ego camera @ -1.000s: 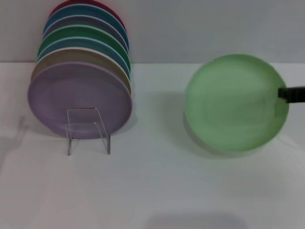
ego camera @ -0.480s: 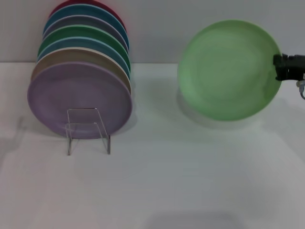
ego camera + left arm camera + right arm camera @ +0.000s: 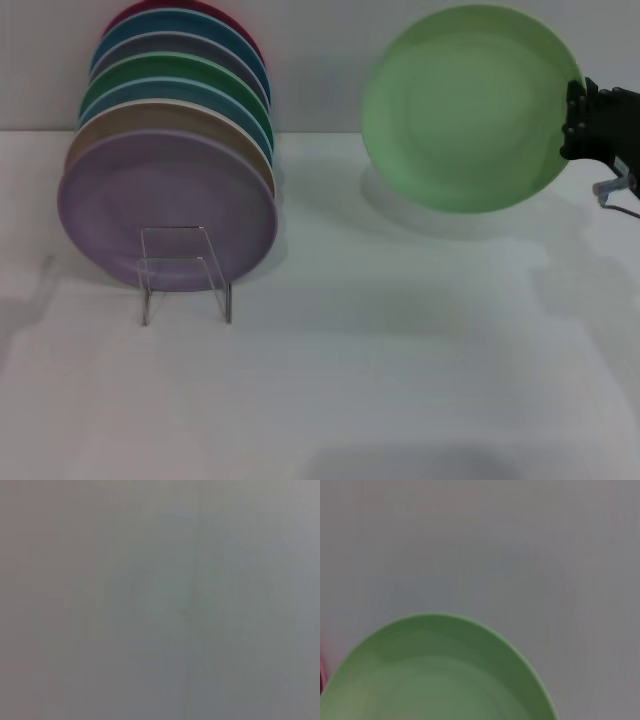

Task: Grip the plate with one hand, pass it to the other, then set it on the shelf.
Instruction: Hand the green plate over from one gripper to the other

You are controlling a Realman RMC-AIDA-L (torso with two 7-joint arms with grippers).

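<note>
The right hand (image 3: 577, 125) is closed on the far right rim of the pale green plate (image 3: 468, 108), holding it up off the worktop (image 3: 380, 350) with its face turned towards the head camera. In the right wrist view the plate (image 3: 435, 675) fills the lower part against a plain grey wall. Well away on the hand's left, the wire plate rack (image 3: 185, 272) stands on the white worktop carrying a row of upright plates, a lilac plate (image 3: 165, 205) foremost. The left hand is out of sight
</note>
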